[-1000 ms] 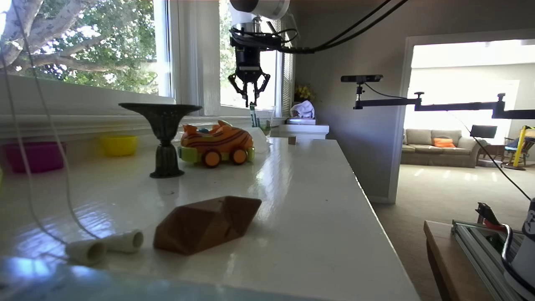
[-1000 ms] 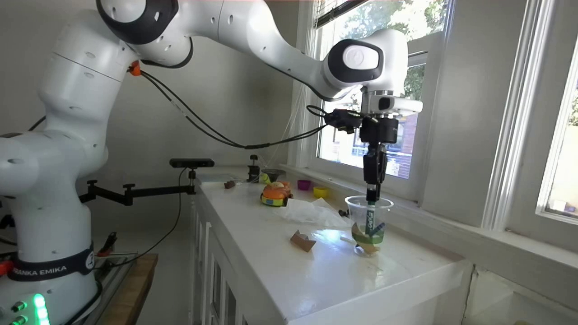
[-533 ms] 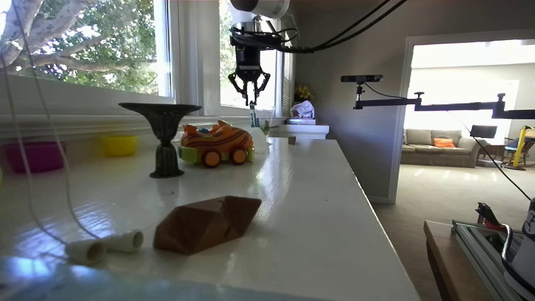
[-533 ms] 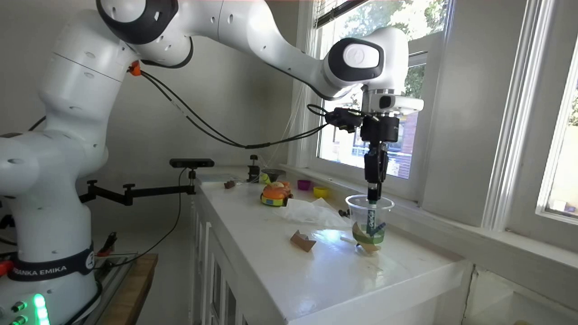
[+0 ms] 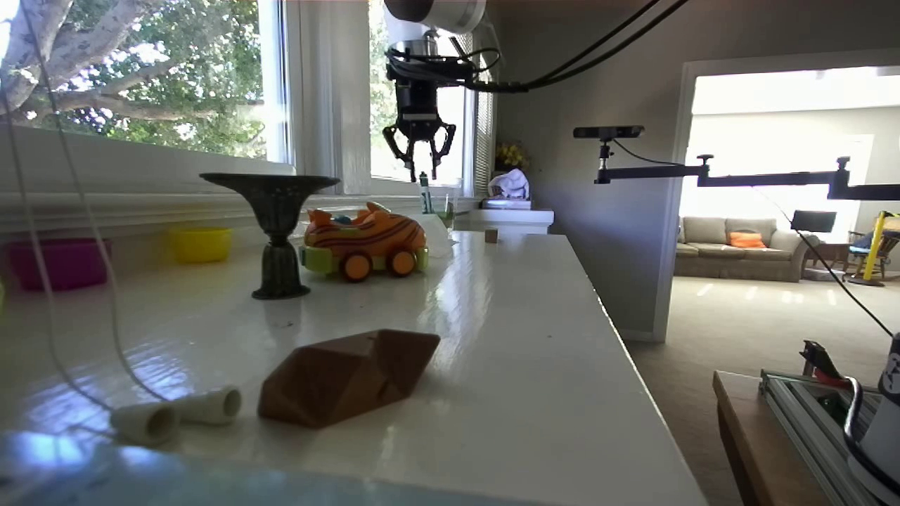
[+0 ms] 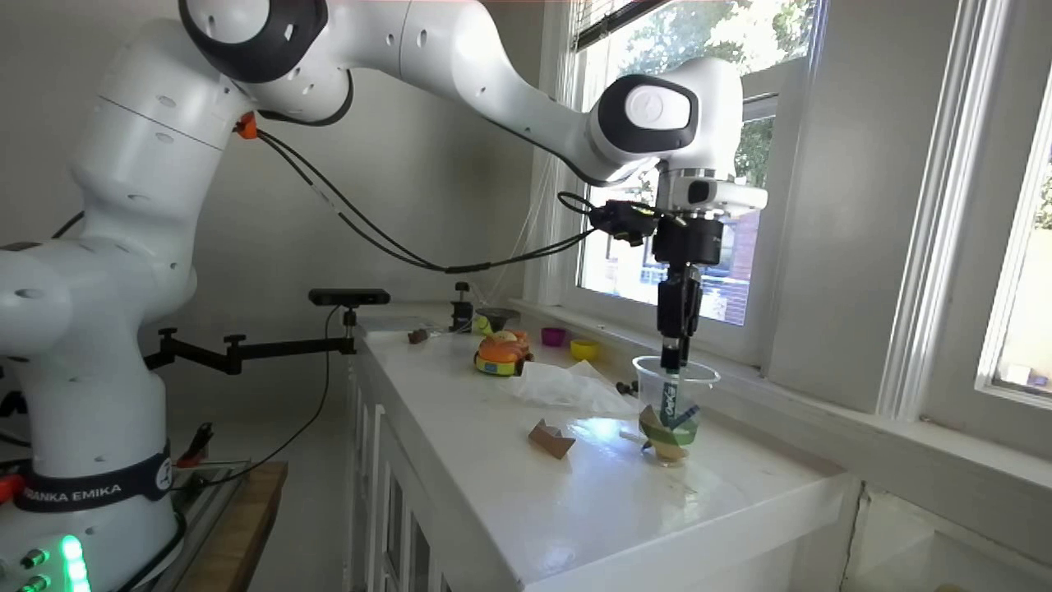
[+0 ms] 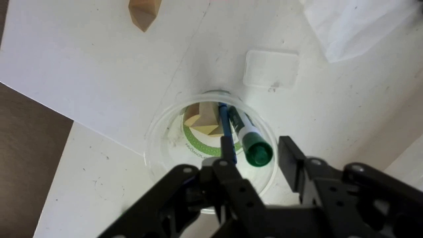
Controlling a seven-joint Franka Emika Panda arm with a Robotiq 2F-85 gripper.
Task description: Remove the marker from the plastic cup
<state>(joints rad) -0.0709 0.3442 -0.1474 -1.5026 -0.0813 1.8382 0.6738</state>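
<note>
The marker (image 7: 254, 147) is green and white with a green cap. It leans inside the clear plastic cup (image 7: 158, 142), cap up near the rim, and also shows in both exterior views (image 5: 425, 195) (image 6: 671, 400). The cup (image 6: 705, 393) stands on the counter. It also holds a thin blue stick (image 7: 225, 120) and a tan faceted block (image 7: 205, 120). My gripper (image 7: 256, 142) points down at the cup mouth, also seen in both exterior views (image 5: 423, 175) (image 6: 674, 363). Its fingers are apart on either side of the cap, with gaps. One finger is over the cup opening, the other by the rim.
A brown faceted block (image 6: 551, 440) and white crumpled paper (image 6: 575, 388) lie near the cup. A clear flat square (image 7: 271, 69) lies beside it. The orange toy car (image 5: 365, 242), black stand (image 5: 278, 239) and yellow bowl (image 5: 200, 244) are farther along the counter (image 6: 493, 460).
The fingers have spread apart and no longer hold the marker's cap. The gripper is about as high as half a second ago. The marker leans a little differently and the cup has shifted slightly.
</note>
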